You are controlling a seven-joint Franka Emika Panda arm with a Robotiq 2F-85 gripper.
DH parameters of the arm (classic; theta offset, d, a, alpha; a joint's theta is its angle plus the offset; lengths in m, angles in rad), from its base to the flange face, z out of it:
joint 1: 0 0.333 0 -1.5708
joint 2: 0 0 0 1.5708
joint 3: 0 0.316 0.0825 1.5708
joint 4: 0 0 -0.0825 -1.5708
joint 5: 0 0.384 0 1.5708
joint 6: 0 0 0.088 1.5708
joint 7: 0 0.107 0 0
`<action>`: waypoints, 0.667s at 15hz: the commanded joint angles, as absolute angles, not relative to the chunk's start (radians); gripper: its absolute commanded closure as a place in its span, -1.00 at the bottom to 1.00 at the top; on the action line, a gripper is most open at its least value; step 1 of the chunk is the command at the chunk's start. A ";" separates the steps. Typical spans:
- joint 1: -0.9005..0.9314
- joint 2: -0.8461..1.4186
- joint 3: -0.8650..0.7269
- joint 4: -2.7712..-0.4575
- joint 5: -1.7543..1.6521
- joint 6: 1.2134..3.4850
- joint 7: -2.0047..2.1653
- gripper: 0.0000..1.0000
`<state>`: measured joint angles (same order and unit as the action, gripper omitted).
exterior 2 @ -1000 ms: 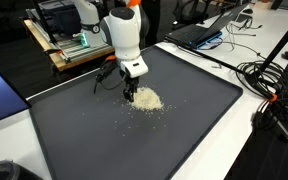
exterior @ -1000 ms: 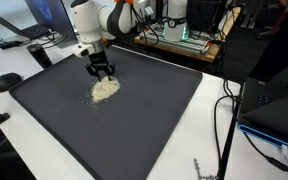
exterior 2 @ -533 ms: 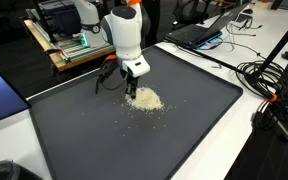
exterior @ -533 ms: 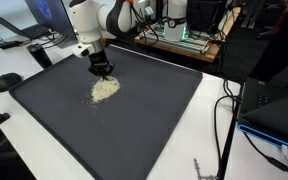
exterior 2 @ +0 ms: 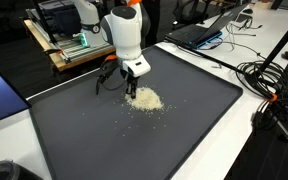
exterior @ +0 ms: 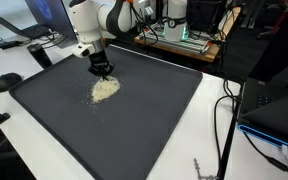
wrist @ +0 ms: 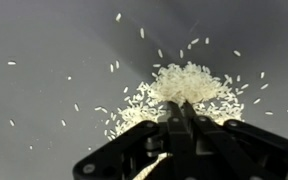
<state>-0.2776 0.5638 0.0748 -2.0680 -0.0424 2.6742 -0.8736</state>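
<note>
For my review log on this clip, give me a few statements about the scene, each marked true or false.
1. A rice pile lies on a dark mat. True.
2. The gripper is spread wide open. False: in the wrist view its fingers are closed together.
3. Loose grains are scattered around the pile. True.
4. The gripper hangs over a bare corner of the mat, far from the rice. False: in both exterior views it is right at the pile's edge.

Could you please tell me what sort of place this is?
Most likely a robotics lab or office: a laptop and loose cables lie on the table, and a cart of electronics stands behind the dark mat.
</note>
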 commanded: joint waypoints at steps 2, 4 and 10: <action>-0.282 0.567 0.074 -2.079 -0.049 2.659 -0.887 0.97; -0.281 0.566 0.073 -2.079 -0.048 2.659 -0.884 0.97; -0.278 0.559 0.066 -2.083 -0.052 2.655 -0.878 0.97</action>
